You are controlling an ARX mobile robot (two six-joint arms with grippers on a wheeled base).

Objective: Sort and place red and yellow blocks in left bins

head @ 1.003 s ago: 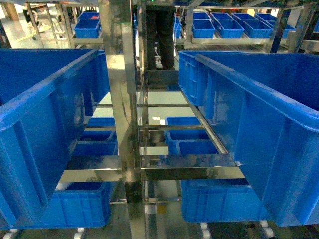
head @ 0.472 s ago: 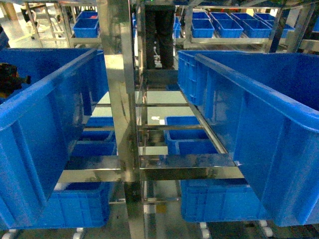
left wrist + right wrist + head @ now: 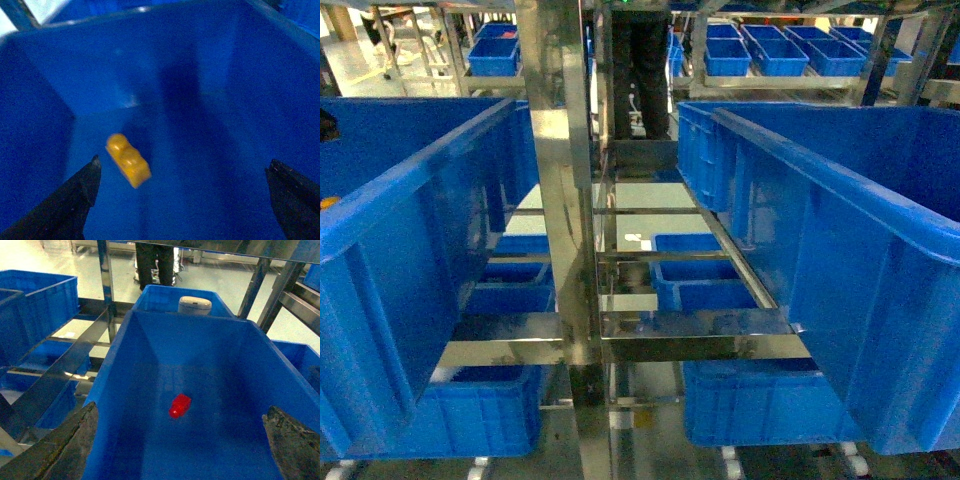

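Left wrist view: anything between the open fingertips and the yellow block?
Nothing: only bare blue bin interior lies between the left gripper and the yellow block.

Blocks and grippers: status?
Left gripper open, empty. Right gripper open, empty. Yellow block in blue bin; red block in another. Nothing obstructing.
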